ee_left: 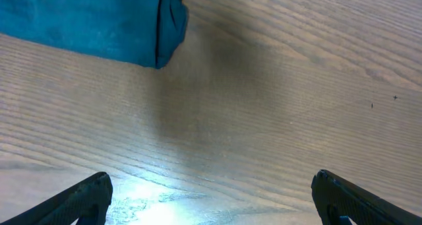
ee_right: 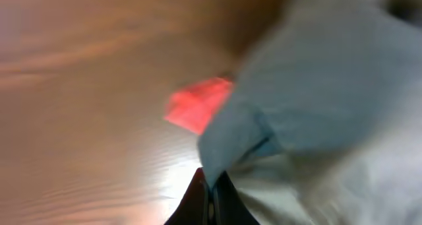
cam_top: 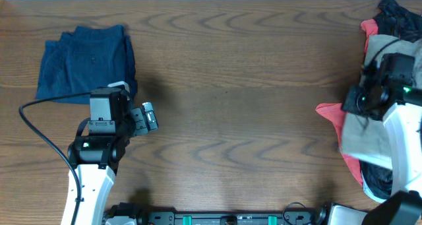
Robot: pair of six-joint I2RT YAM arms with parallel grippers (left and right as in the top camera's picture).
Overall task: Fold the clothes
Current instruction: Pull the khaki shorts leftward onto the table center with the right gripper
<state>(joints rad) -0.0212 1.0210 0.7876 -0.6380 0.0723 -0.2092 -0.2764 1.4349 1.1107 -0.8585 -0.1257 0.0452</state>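
From above, the tan shorts (cam_top: 368,136) lie heaped at the right edge of the bench (cam_top: 250,86), with the right gripper (cam_top: 356,101) on them. The left gripper (cam_top: 146,117) hangs beside a folded blue garment (cam_top: 82,61). In the left wrist view its fingers (ee_left: 79,198) are wide apart and hold nothing. The right wrist view is blurry, but the fingers (ee_right: 194,202) are pinched together on the shorts' edge, near red cloth (ee_right: 198,103).

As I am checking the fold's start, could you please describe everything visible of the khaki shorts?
The khaki shorts are pale beige, soft woven cloth, lying crumpled at the right edge of the table on red-and-black garments, partly hidden by the right arm. In the blurred wrist view the right gripper appears shut on a pale fabric edge.
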